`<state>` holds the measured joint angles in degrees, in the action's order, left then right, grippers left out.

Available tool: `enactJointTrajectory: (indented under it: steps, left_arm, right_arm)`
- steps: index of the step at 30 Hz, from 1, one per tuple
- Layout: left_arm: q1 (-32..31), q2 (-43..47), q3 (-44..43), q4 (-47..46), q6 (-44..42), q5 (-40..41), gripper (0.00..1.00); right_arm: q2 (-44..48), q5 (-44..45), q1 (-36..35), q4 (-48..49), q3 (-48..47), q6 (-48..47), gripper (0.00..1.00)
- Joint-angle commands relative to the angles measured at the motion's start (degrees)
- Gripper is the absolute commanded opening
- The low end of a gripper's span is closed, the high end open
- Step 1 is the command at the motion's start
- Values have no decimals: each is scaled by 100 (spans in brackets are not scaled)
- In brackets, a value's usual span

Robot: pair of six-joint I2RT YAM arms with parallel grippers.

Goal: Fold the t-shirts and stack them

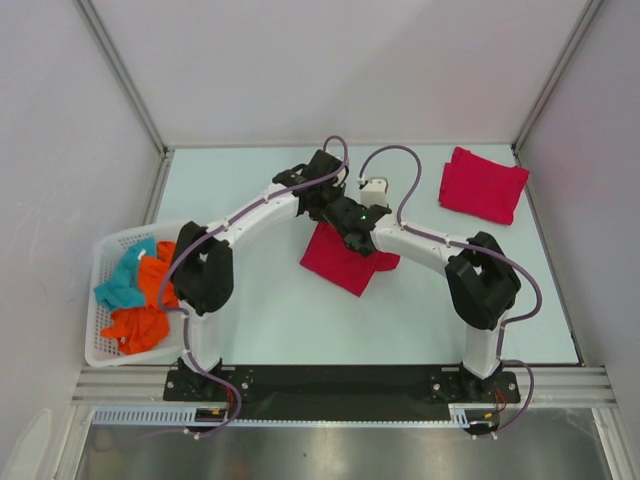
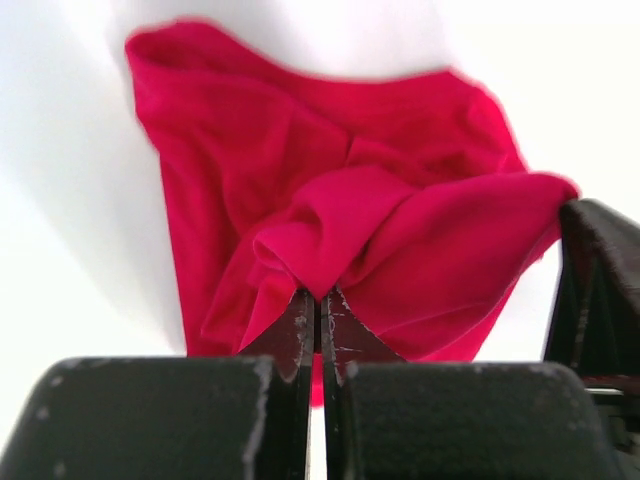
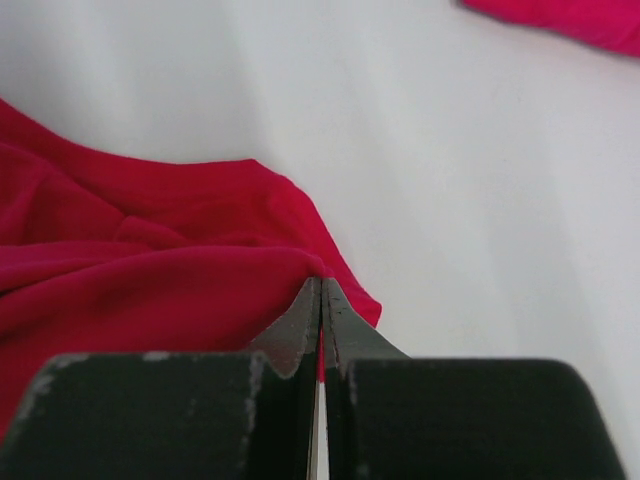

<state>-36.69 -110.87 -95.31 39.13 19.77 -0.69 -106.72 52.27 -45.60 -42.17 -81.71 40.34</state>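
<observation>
A crimson t-shirt (image 1: 345, 264) lies partly folded and rumpled at the middle of the table. Both arms meet over its far edge. My left gripper (image 1: 322, 215) is shut on a bunched fold of this t-shirt (image 2: 400, 200), the cloth pinched at its tips (image 2: 322, 296). My right gripper (image 1: 352, 237) sits just to the right of it, shut on the t-shirt's (image 3: 150, 270) thin edge near a corner (image 3: 322, 285). A second red t-shirt (image 1: 483, 185) lies folded at the back right, apart from both grippers; its edge shows as a red strip (image 3: 570, 15).
A white basket (image 1: 100, 350) at the left table edge holds teal (image 1: 125, 280) and orange (image 1: 145, 320) clothes. The right gripper's black body (image 2: 600, 290) shows close beside the left one. Grey walls enclose the table on three sides.
</observation>
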Motion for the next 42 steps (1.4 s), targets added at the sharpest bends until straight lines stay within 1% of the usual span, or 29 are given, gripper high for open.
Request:
enactJointTrajectory:
  steps: [1, 8, 11, 16, 22, 26, 34, 37, 38, 39, 40, 41, 42]
  left_arm:
    - [118, -381, -672, -257, 115, -168, 0]
    - [267, -1120, -1647, -20, 124, -265, 0]
    - [355, -1323, -1877, 68, 115, -265, 0]
    - [390, -1446, -1948, 138, 80, -230, 0]
    - [425, -1271, -1711, 112, 124, -11, 0]
    - [452, -1253, -1614, 59, 159, -2, 0]
    - [548, -1463, -1613, -29, 255, 25, 0]
    - [601, -1543, -1657, -55, 290, 25, 0]
    - [610, -1560, -1684, -64, 334, 25, 1]
    - [627, -1578, -1684, -46, 352, 16, 8]
    - [645, -1578, -1702, -46, 361, 16, 33]
    - [645, -1578, -1684, -29, 370, 25, 48]
    - [645, -1552, -1684, -20, 370, 42, 64]
  right_arm:
    - [-209, -6, 227, 218, -90, -236, 0]
    - [-429, -208, 614, 622, -117, -570, 0]
    - [-534, -244, 754, 719, -152, -658, 0]
    - [-675, -279, 930, 868, -178, -747, 0]
    - [-789, -297, 1001, 1053, -231, -896, 1]
    - [-964, -288, 1062, 1115, -328, -984, 1]
    - [-1220, -323, 1168, 1264, -618, -1168, 1]
    - [-1273, -349, 1220, 1255, -653, -1134, 6]
    - [-1281, -349, 1238, 1255, -679, -1072, 19]
    - [-1308, -358, 1264, 1229, -688, -1063, 25]
    - [-1308, -349, 1265, 1212, -706, -1072, 34]
    - [-1308, -332, 1256, 1211, -749, -1107, 44]
    - [-1317, -314, 1264, 1194, -776, -1133, 48]
